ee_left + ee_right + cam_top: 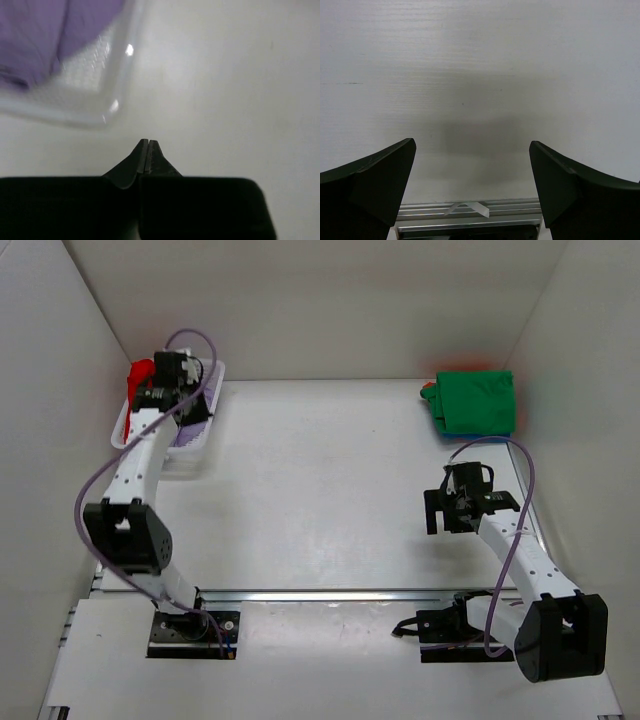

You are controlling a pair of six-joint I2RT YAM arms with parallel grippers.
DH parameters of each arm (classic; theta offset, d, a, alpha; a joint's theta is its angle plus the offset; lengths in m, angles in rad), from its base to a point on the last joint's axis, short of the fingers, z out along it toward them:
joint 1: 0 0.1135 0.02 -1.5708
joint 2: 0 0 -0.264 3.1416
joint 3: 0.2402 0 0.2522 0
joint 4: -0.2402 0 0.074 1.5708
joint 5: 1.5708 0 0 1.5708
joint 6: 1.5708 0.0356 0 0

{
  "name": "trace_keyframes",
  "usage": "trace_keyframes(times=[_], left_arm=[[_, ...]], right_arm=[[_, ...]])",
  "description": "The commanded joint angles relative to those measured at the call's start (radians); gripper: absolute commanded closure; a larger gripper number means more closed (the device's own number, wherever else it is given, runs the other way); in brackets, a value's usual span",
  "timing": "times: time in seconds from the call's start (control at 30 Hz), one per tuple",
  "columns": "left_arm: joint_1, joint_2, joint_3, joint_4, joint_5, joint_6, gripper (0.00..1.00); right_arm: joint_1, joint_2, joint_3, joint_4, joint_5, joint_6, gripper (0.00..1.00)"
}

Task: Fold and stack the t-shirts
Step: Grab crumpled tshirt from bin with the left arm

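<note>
The left gripper [148, 142], jaws pressed together on nothing, hovered at the mesh basket [117, 75] in the surface's [320, 470] far-left corner, which held the lavender t-shirt [35, 35] and red t-shirt [140, 370]. The green t-shirt [477, 400] lay folded in the far-right corner; the right gripper [472, 144] held its jaws wide, empty. Descending unopened would likely shove cloth or snag the basket's rim.

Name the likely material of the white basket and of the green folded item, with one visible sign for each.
White basket: probably plastic, glossy; bright glints on its smooth rim, fine mesh in its wall. Green t-shirt: soft matte cloth, perhaps knit; it lies in folded layers with gentle creases and no shine.
</note>
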Motion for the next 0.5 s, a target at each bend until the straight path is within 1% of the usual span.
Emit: trace_keyframes(times=[0.0, 0.03, 0.07, 0.1, 0.13, 0.17, 0.2, 0.23, 0.27, 0.33, 0.47], left_arm=[[0.114, 0.199, 0.227, 0.022, 0.000, -0.076, 0.91], [0.119, 0.282, 0.325, 0.007, 0.003, -0.090, 0.80], [0.136, 0.351, 0.415, 0.002, 0.003, -0.096, 0.74], [0.151, 0.382, 0.457, -0.010, -0.010, -0.110, 0.67], [0.168, 0.432, 0.517, -0.010, -0.035, -0.119, 0.61], [0.170, 0.474, 0.566, -0.003, -0.056, -0.128, 0.55], [0.190, 0.497, 0.579, 0.009, -0.082, -0.133, 0.50], [0.191, 0.505, 0.577, 0.040, -0.096, -0.147, 0.44], [0.211, 0.523, 0.570, 0.072, -0.101, -0.156, 0.41], [0.251, 0.545, 0.561, 0.114, -0.106, -0.170, 0.40], [0.265, 0.598, 0.591, 0.126, -0.159, -0.156, 0.39]], right_arm=[[0.001, -0.027, 0.006, 0.030, -0.006, 0.001, 0.06], [0.001, -0.032, 0.006, 0.032, -0.009, -0.005, 0.06], [-0.005, -0.042, -0.001, 0.032, -0.006, -0.004, 0.06], [-0.017, -0.046, -0.013, 0.045, -0.009, 0.001, 0.06], [-0.023, -0.055, -0.010, 0.053, -0.018, -0.010, 0.06], [-0.025, -0.058, -0.016, 0.053, -0.015, -0.008, 0.06], [-0.028, -0.059, -0.021, 0.062, -0.033, -0.010, 0.06], [-0.036, -0.058, -0.022, 0.067, -0.032, -0.010, 0.06], [-0.031, -0.050, -0.019, 0.068, -0.035, -0.010, 0.06], [-0.030, -0.049, -0.018, 0.067, -0.035, -0.011, 0.06], [-0.034, -0.039, -0.016, 0.068, -0.038, -0.011, 0.06]])
